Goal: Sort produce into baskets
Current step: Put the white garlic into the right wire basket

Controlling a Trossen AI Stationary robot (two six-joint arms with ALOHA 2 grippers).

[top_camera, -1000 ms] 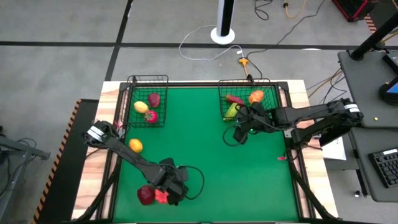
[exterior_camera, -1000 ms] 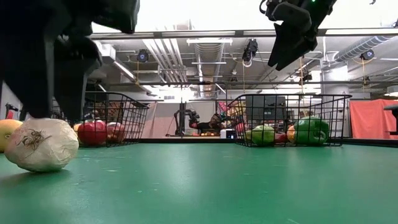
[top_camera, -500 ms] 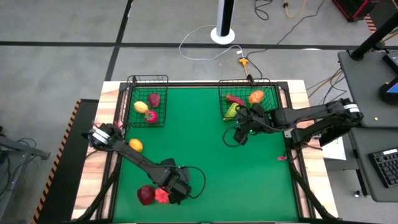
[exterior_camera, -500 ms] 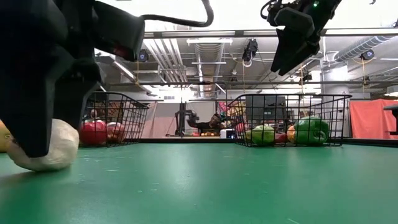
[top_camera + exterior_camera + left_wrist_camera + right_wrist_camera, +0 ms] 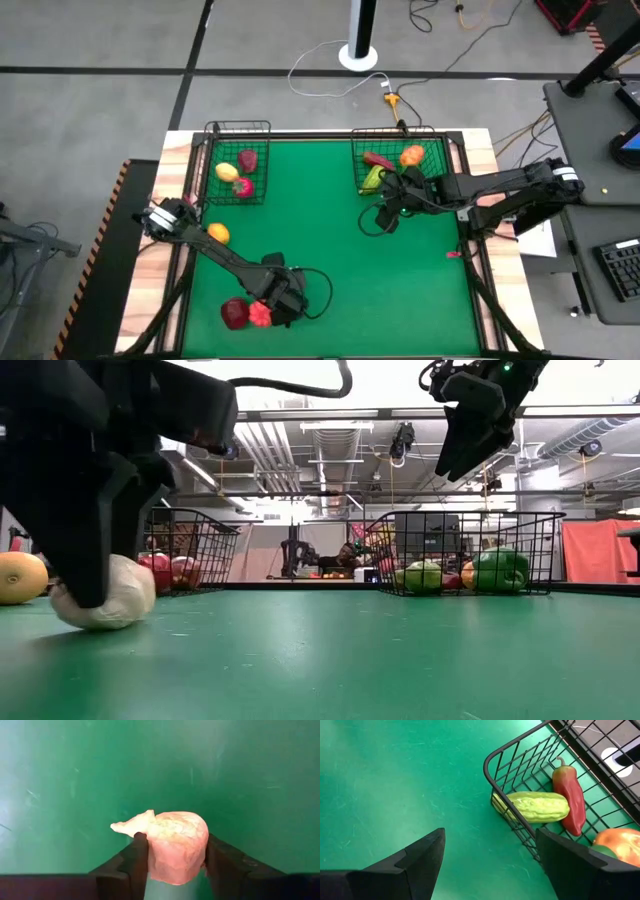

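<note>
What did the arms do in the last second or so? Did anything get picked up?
The left gripper came down over the pale, whitish produce piece near the table's front left and closed on it; the piece shifted slightly but rests on the green mat, not lifted. The right gripper stayed open, hovering beside the right basket. The orange fruit, dark maroon piece and both baskets' contents kept their places.

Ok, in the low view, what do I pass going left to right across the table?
Yellow-orange fruit → left claw shut on the white vegetable → left basket → right basket, with the right claw open above it.
</note>
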